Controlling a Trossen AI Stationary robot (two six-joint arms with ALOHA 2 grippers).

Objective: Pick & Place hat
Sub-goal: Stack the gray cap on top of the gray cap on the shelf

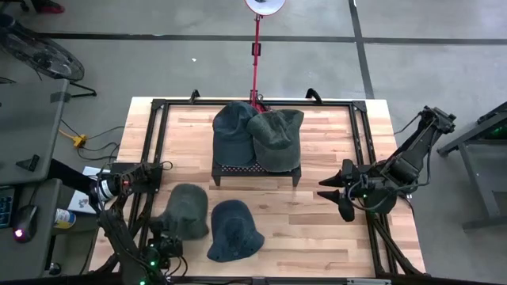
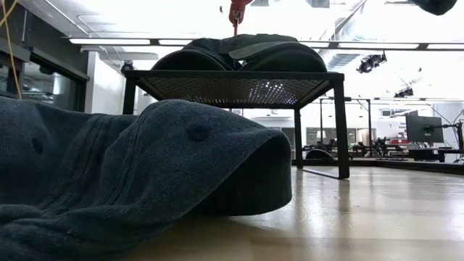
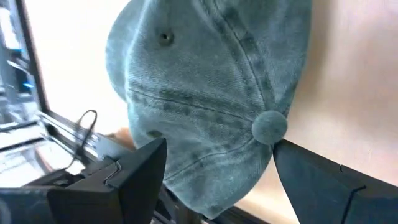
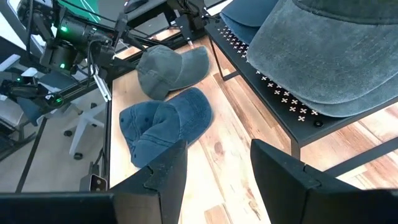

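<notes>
Nearest, at eight o'clock on the wooden bench (image 1: 317, 214), the left tool (image 1: 168, 235) is spread wide, released, around the grey-green denim cap (image 1: 188, 210); close squarely on its crown. Farther, at three o'clock, the right tool (image 1: 339, 195) hangs empty, part-open.

Two hats (image 1: 259, 136) sit side by side on the rack (image 1: 256, 169) at the desk's (image 1: 317, 218) back; two more hats (image 1: 212, 224) lie before it, nearer my left fingers (image 3: 149, 168).

Faded denim cloth hats (image 1: 188, 210), perforated matt metal rack (image 4: 273, 87), wood table (image 1: 317, 222)
</notes>
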